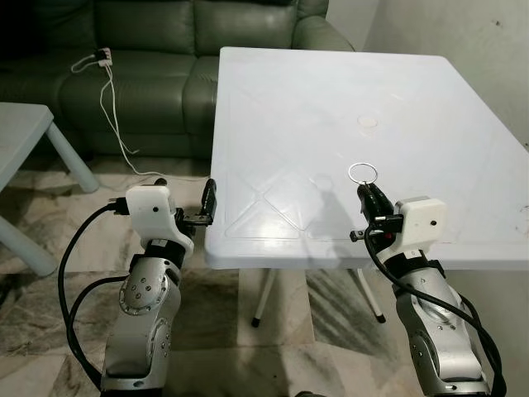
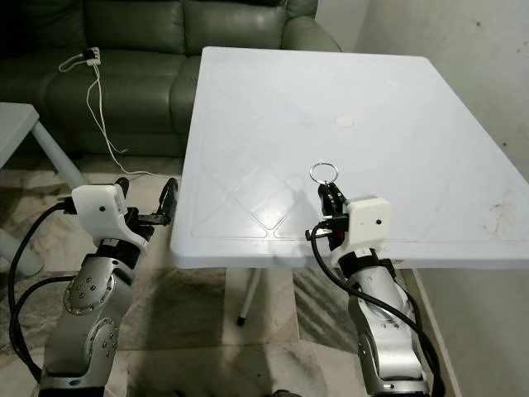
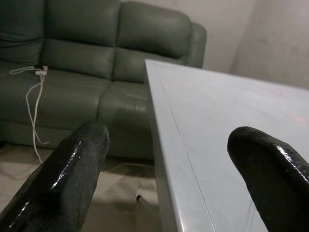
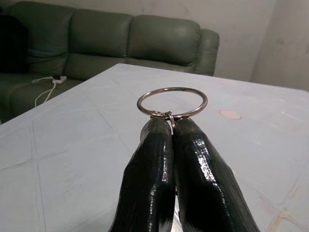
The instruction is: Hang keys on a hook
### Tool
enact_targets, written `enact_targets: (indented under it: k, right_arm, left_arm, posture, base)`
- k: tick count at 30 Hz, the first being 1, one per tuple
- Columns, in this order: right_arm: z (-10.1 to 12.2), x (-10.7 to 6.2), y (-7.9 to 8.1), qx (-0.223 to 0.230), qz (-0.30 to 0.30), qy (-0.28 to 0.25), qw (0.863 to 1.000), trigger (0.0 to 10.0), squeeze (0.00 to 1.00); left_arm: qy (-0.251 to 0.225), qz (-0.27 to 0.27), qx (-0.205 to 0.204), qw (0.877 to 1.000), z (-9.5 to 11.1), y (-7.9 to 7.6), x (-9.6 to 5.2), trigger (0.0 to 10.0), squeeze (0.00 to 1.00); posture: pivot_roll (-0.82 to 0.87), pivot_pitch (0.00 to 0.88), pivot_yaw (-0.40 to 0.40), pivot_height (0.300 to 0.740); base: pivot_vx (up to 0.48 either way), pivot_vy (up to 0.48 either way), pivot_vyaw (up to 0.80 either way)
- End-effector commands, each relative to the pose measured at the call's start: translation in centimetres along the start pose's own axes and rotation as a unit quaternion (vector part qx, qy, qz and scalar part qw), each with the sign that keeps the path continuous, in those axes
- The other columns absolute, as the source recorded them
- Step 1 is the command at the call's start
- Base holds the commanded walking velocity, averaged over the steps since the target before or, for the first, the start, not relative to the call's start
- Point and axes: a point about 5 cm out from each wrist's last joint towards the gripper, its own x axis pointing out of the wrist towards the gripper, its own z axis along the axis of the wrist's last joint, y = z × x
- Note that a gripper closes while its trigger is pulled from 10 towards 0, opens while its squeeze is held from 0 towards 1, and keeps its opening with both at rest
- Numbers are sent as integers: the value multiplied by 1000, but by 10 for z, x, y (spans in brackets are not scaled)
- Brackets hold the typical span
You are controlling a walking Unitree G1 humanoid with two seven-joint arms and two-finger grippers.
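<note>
White plastic table (image 1: 331, 107) fills the middle of the room, green sofa (image 1: 165, 50) behind it, one white cable (image 1: 111, 107) trailing off the cushion to the tiled floor (image 1: 50, 207).

Eye views: two arms up. Right gripper (image 1: 369, 195) sits over the table's near edge, fingers pinched together on one metal key ring (image 1: 363, 172). Ring is just past the fingertips, above the tabletop. Can't tell if any keys hang off it. Left gripper (image 1: 209, 201) is just off the table's left edge, level with the rim.

Left wrist view: two black fingers (image 3: 72, 169) well apart, nothing between them, table edge running ahead.

Right wrist view: both fingers (image 4: 149, 174) pressed shut, clamping a small link at the ring's (image 4: 172, 102) lower edge. Ring lies nearly flat, seen at a slant by the camera, opening facing up.
</note>
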Motion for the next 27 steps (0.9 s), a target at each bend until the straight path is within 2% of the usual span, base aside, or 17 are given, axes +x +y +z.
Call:
enact_targets:
  k: [1,4,7,27]
  right_arm:
    - [-2,2,-7,1,-12,13,1000,10000,0]
    - [-4,3,-7,-11,-15,23,1000,10000,0]
    - [-9,6,-9,0,-21,45,999,10000,0]
    - [-13,27,-1,6,-2,59,998,10000,0]
  left_arm:
    - [-7,-2,-16,1000,2,-2,6,10000,0]
    - [-9,-7,-16,1000,2,-3,9,10000,0]
    - [-12,-4,-20,1000,2,-3,13,10000,0]
    - [-25,10,-25,999,2,1,33,10000,0]
  posture:
    - [13,25,-75,740]
    - [11,14,-73,740]
    - [10,8,-71,740]
    - [14,0,-65,740]
  base:
    - [0,0,0]
    - [0,0,0]
    - [0,0,-358]
    - [0,0,-745]
